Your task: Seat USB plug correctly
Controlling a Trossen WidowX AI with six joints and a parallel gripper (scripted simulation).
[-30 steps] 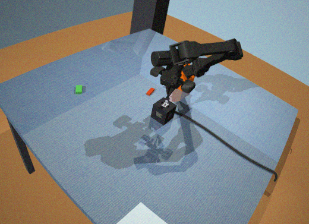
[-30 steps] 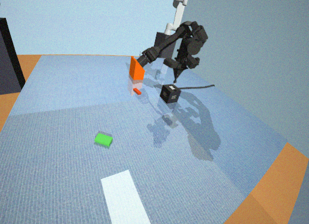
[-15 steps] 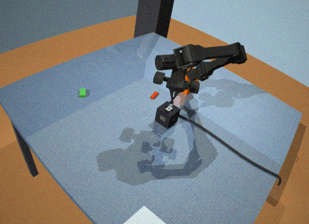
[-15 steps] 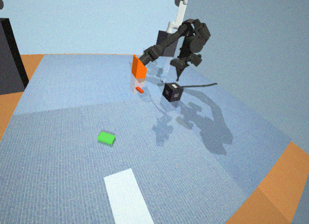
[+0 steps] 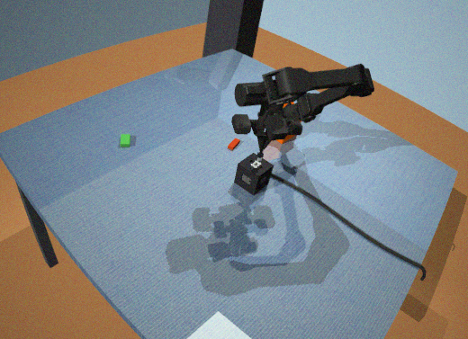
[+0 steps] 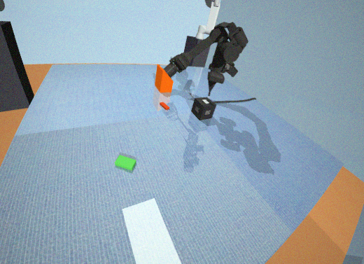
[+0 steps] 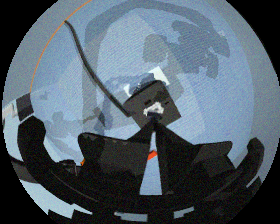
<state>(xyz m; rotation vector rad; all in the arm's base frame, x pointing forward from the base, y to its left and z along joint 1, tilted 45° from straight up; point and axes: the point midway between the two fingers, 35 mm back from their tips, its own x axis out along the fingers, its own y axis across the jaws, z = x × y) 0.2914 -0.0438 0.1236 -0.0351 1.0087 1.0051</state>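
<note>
The black power cube stands on the table, with a white-rimmed socket on top. My gripper points down just above that socket, shut on the small USB plug. The plug's metal end shows below the fingertips in the top view, at the socket's far edge. Whether its tip touches or enters the socket, and which way round it is, I cannot tell. In the wrist view the cube is turned at a slant to the fingers.
A black cable runs from the cube toward the table edge. A small red block lies near the cube. A green block lies farther off. An orange upright piece stands at the arm's base.
</note>
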